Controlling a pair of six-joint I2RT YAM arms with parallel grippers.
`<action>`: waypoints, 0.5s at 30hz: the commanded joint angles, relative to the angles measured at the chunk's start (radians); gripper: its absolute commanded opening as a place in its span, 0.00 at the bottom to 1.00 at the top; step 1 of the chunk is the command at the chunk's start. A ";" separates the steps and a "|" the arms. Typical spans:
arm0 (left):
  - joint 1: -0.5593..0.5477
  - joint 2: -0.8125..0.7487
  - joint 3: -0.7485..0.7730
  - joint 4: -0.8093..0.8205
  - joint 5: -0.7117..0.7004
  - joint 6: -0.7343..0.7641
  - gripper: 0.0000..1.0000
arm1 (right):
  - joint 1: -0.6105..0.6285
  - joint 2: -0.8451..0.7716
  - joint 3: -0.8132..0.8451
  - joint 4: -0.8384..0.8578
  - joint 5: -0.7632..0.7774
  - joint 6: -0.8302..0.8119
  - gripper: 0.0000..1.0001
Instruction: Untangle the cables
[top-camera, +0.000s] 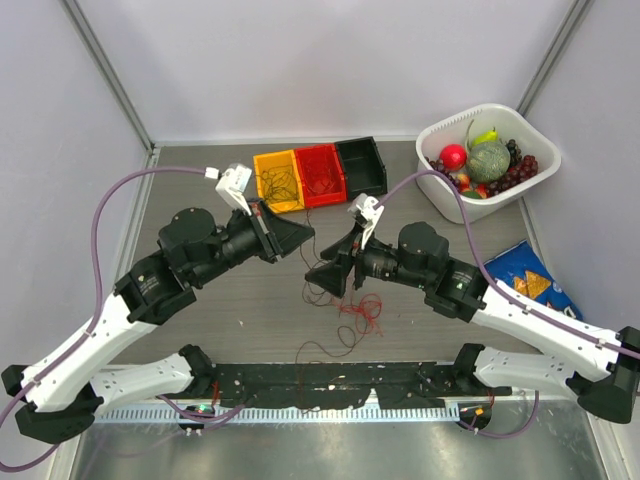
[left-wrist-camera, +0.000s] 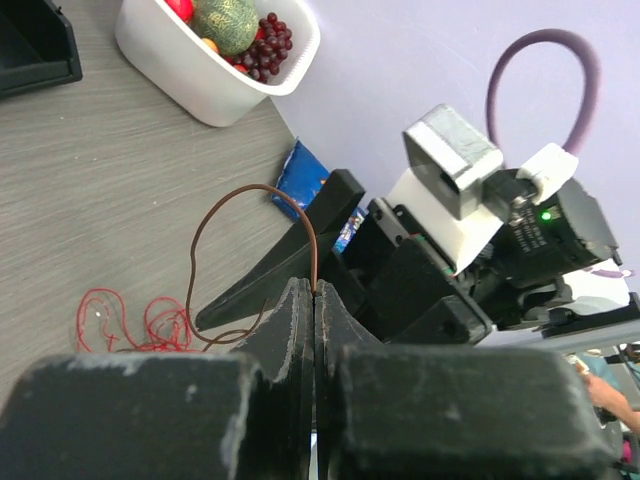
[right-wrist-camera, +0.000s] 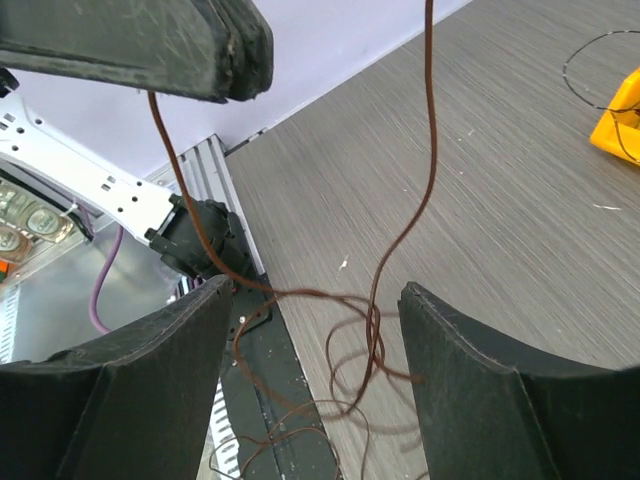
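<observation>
Cables (top-camera: 360, 312), hair-thin and curly, sprawl across the middle of the grey counter (top-camera: 250, 320). My right pincer (right-wrist-camera: 312, 295) gapes wide around a hanging strand. My left pincer (left-wrist-camera: 315, 300) is clamped on the brown cable (left-wrist-camera: 305, 225). Light, limp and slippery, I judge: grip one strand, away from the red cable (left-wrist-camera: 150, 325) snarl.

Bins, fruit and a snack bag on a grey table (top-camera: 250, 320)
Three bins stood side by side at the far middle: yellow (top-camera: 275, 155) on the left, red (top-camera: 318, 149), then black (top-camera: 362, 168) on the right. A white basket (top-camera: 470, 208) sat in the far right corner, holding a melon (top-camera: 488, 160), dark grapes (top-camera: 520, 168) and a red fruit (top-camera: 454, 157). A blue bag (top-camera: 535, 280) lay nearer, by the right edge.
</observation>
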 joint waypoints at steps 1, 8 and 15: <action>-0.002 -0.030 -0.011 0.100 0.010 -0.040 0.00 | 0.004 0.023 -0.022 0.184 -0.042 0.039 0.72; -0.002 -0.033 -0.016 0.090 0.010 -0.050 0.00 | 0.002 0.023 -0.088 0.280 0.050 0.112 0.32; -0.002 -0.105 -0.022 -0.018 -0.177 0.049 0.47 | -0.004 0.006 -0.074 0.218 0.264 0.102 0.01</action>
